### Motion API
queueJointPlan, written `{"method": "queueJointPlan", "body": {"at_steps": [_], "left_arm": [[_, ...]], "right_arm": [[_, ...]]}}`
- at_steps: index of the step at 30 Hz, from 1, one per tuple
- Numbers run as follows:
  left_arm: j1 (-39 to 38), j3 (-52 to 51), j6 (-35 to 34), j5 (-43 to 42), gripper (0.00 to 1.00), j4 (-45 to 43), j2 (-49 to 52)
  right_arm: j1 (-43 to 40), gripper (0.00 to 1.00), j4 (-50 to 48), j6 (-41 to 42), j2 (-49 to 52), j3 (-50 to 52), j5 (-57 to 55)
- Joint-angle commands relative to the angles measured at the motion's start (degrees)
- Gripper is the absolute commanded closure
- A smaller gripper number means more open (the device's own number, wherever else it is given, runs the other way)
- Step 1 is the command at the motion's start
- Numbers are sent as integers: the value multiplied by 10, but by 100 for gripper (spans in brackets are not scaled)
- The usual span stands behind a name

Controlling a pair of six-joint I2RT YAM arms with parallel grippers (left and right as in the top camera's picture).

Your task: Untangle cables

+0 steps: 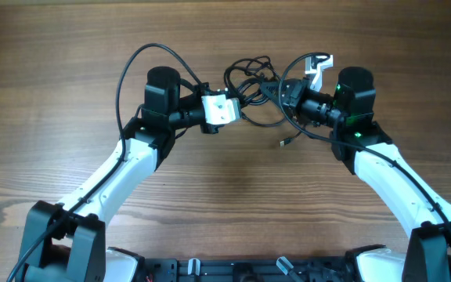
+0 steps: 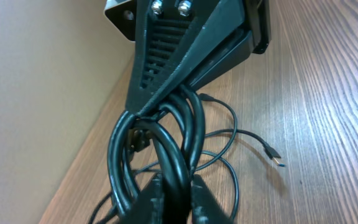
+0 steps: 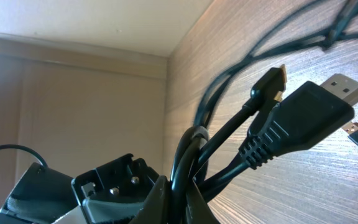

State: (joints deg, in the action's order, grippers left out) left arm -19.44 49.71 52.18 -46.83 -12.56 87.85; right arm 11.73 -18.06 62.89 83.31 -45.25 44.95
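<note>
Closest to its own camera, the left gripper (image 2: 176, 191) is pinched narrow on several thick black loops of the cables (image 2: 166, 143). The right gripper (image 3: 176, 196) likewise clamps strands between its fingertips. Just past the right grip, an HDMI plug (image 3: 309, 115) juts up and rightward in the right wrist view, with a smaller plug (image 3: 271, 84) beside it. Farther out, a thin strand ends in a USB plug (image 2: 275, 155) lying flat, pointing away from the knot. Seen from overhead, the bundle runs left to right between both grippers, at the far middle of the wooden table (image 1: 225, 204).
</note>
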Motion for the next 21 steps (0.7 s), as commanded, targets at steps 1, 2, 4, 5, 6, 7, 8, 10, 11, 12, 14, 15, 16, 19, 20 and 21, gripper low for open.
{"method": "queueJointPlan", "body": {"at_steps": [1,2,4,5,6,7,8,10,11,12,14,15,16,19,20,21], "left_arm": [[-2,1,-1,9,96,0,-2],[-2,1,-1,9,96,0,-2],[-2,1,-1,9,96,0,-2],[-2,1,-1,8,96,-1,-2],[-2,1,-1,8,96,0,-2],[-2,1,-1,8,96,-1,-2],[-2,1,-1,8,96,-1,-2],[-2,1,-3,8,96,-6,-2],[-2,1,-21,8,96,-20,-2],[-1,1,-53,8,96,-41,-2],[2,1,-111,8,96,-85,-2],[3,1,-129,8,96,-97,-2],[3,1,-142,8,96,-106,-2],[5,1,-173,8,96,-116,-2],[6,1,-206,9,96,-129,-2],[9,1,-246,9,96,-147,-2]], "right_arm": [[-1,96,-7,-22,-3,-5,15],[-1,96,-3,-28,-3,-5,15],[-1,96,8,-30,-3,-5,14],[-1,96,12,-43,-3,-5,14],[-1,96,14,-49,-3,-5,14],[-1,96,14,-55,-3,-5,13],[-1,96,15,-60,-3,-5,10],[-1,96,27,-69,-3,-5,-3],[-1,96,36,-74,-3,-5,-10],[-1,96,46,-76,-3,-5,-17],[-1,96,53,-87,-3,-5,-16],[-1,96,53,-88,-3,-5,-16],[-1,96,53,-89,-3,-5,-16],[-1,96,53,-97,-3,-5,-16],[-1,96,53,-102,-3,-5,-17],[-1,96,55,-103,-2,-5,-17]]}}
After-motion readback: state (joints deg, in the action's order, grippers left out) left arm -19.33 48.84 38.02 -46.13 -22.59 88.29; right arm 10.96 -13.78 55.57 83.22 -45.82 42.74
